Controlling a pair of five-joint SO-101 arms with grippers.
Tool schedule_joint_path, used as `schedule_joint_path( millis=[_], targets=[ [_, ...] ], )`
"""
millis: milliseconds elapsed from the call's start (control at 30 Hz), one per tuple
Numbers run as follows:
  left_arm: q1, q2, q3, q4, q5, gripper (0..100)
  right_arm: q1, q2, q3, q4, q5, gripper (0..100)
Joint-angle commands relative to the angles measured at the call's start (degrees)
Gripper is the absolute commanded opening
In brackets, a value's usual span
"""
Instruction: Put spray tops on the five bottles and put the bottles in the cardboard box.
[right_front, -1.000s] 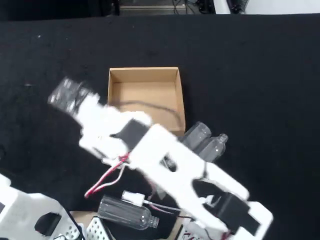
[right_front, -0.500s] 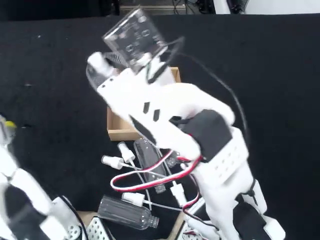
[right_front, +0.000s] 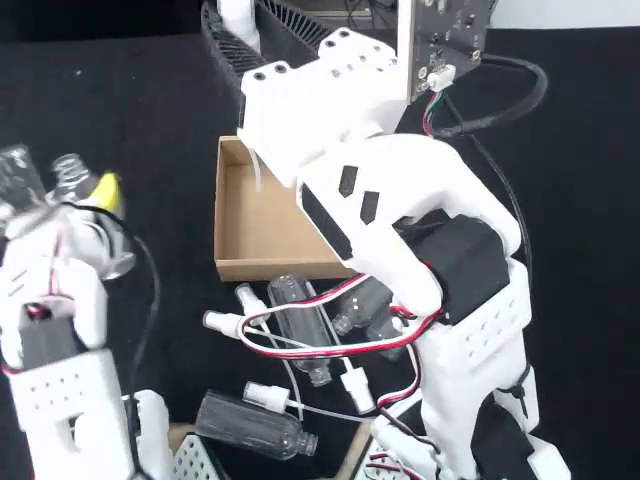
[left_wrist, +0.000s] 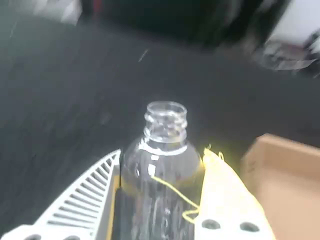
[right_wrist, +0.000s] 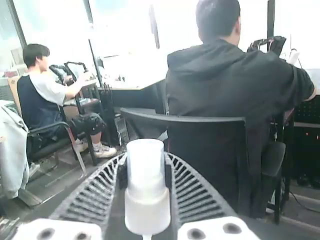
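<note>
Even overhead light on the high view, the big white arm (right_front: 400, 200) coming up bright against a black table (right_front: 560, 200) that swallows nearly every shadow, and the bottle (right_front: 72, 178) raised near the left edge is smeared by motion blur. On the left wrist view the bottle's neck reads fairly crisp with small glints on its rim, while the table behind and the cardboard box (left_wrist: 285, 170) go soft and streaky. Over on the right wrist view the windows (right_wrist: 120, 30) blaze to pure white and backlight the room, and the spray top (right_wrist: 145, 185) up close sits slightly soft.
</note>
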Motion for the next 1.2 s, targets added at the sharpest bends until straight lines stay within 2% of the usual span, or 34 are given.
schedule_joint_path(
  millis=[0,100,333,567,967,1167],
  targets=[
    [10.2,-12.2,0.5,-3.8,1.2,3,1.1,-1.1,-3.5,-1.1,-0.7,1.1],
    [15.5,-17.8,3.0,-9.2,1.2,3,0.9,-2.5,-4.0,0.1,-0.7,1.1],
    [26.3,-27.7,16.4,-20.1,1.3,3,0.7,-4.1,-3.5,-5.0,-0.7,1.1],
    [32.0,-38.2,30.1,-31.4,1.2,3,-3.4,-2.5,-3.4,-7.4,-0.3,1.1],
    [33.3,-38.1,34.2,-31.3,1.2,3,-3.9,5.7,-2.7,-10.7,-0.7,1.1],
    [33.1,-38.1,34.4,-31.3,1.2,3,-4.3,7.3,1.4,-15.6,-0.7,1.1]
  ],
)
